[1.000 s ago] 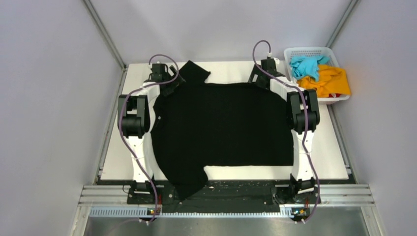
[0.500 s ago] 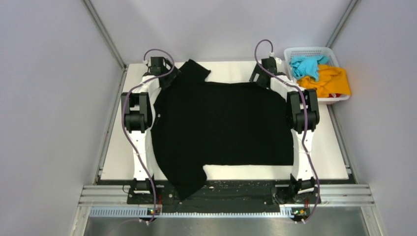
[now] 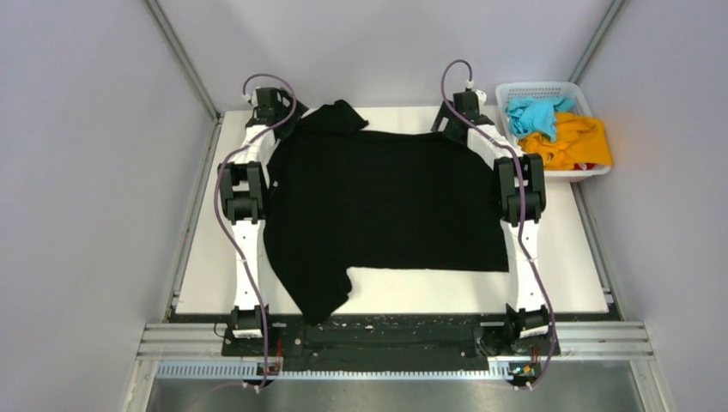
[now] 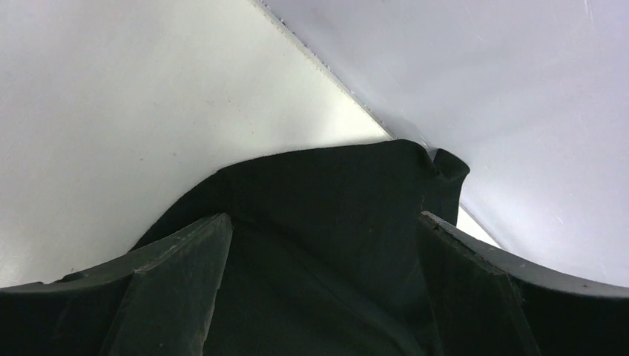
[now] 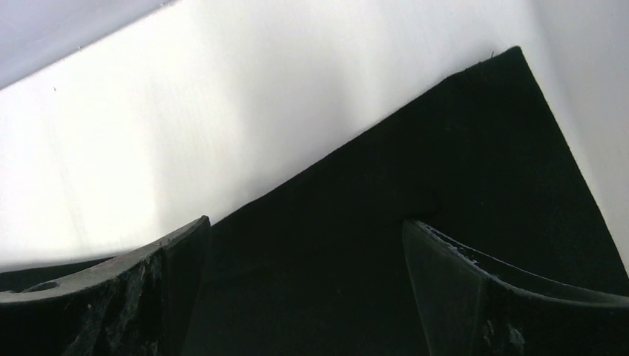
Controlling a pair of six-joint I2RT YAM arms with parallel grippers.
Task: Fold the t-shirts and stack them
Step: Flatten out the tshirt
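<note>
The black shirt [image 3: 386, 206] lies spread nearly flat over most of the white table [image 3: 567, 266]. It is a soft, matte sheet with few wrinkles. Its near edge runs straight, and its right side ends in a clean line beside the right arm. One short sleeve tapers to a rounded flap at the near left, reaching the table's front edge. The other sleeve bunches into a lump at the far edge by the left arm. The left gripper [image 4: 324, 222] has its wedge-shaped dark fingers [image 4: 178, 289] spread wide, with black cloth filling the gap between them. Beyond that, the fabric ends in a smooth curve with a small folded tab at its far right. The right gripper [image 5: 305, 222] is also spread, and its fingers [image 5: 475, 297] are scuffed and grainy. Between them the cloth shows a crisp straight edge rising diagonally to a sharp corner on the smooth tabletop. Whether either set of tips presses on the fabric cannot be told. At the far right stands a white lattice basket [image 3: 536, 89]. It holds a crumpled turquoise shirt [image 3: 534, 116] and a rumpled orange shirt [image 3: 577, 142] that spills over its right rim.
</note>
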